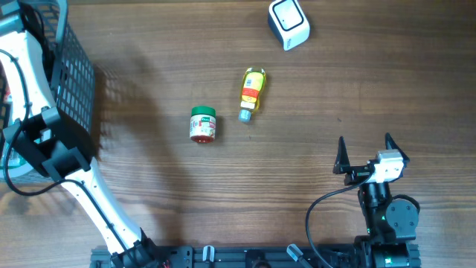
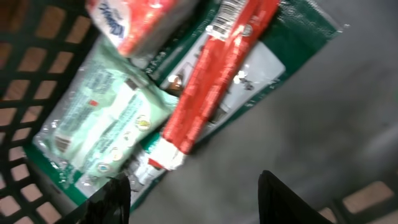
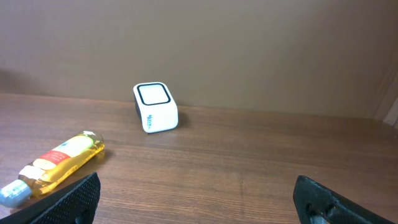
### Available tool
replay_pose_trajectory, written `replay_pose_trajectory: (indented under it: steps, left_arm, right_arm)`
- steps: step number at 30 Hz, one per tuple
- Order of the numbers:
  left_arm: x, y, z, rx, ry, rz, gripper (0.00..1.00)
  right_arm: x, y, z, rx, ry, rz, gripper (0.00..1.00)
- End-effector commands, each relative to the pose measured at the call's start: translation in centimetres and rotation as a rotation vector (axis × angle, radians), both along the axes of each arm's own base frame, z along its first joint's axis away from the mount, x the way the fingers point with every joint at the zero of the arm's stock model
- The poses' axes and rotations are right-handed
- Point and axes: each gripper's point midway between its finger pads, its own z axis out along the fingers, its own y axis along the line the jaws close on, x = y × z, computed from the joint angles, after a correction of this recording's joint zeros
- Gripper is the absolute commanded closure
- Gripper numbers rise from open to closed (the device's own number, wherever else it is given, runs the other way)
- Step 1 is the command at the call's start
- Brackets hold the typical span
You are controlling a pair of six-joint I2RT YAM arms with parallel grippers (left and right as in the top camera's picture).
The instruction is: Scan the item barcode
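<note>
My left gripper (image 2: pixel 193 182) hangs open inside the black basket (image 1: pixel 74 67), with nothing between its fingers. Below it lie a red tube (image 2: pixel 211 87) with a barcode at its upper end, a pale green packet (image 2: pixel 102 127), a red and white pack (image 2: pixel 140 22) and a flat dark green pouch (image 2: pixel 292 37). The white scanner (image 1: pixel 288 22) stands at the back of the table, right of centre, and also appears in the right wrist view as the scanner (image 3: pixel 155 107). My right gripper (image 1: pixel 364 141) rests open and empty at the front right, seen from its wrist as the gripper (image 3: pixel 198 183).
A yellow bottle (image 1: pixel 253 91) lies mid-table, and a green-lidded jar (image 1: pixel 202 125) lies to its left. The same bottle (image 3: pixel 59 160) shows at the left of the right wrist view. The basket's mesh walls (image 2: pixel 25 81) surround my left gripper.
</note>
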Motion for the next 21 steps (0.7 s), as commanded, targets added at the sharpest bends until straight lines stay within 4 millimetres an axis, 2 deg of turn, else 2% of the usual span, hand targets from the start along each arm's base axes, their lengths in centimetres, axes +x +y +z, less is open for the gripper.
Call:
replay_pose_trajectory:
  steps: [1,4,7,11,21]
  left_arm:
    - [-1.1,1.6,0.3,0.039,0.027,0.022,0.48]
    - [-1.4,2.1,-0.3,0.036,0.033,0.033,0.49]
    - [-1.7,2.3,-1.8,0.029,0.050,0.030,0.49]
    - [-1.6,2.1,-3.7,0.016,0.062,0.011,0.50]
    - [-1.9,1.8,-6.8,-0.052,0.043,0.022,0.48]
  right_arm:
    - [0.0,-0.4,0.2,-0.017,-0.010,-0.022,0.00]
    - [0.0,-0.4,0.2,-0.017,-0.010,-0.022,0.00]
    - [0.0,-0.4,0.2,-0.017,-0.010,-0.022,0.00]
    - [0.0,-0.4,0.2,-0.017,-0.010,-0.022,0.00]
    - [0.0,-0.4,0.2,-0.017,-0.010,-0.022,0.00]
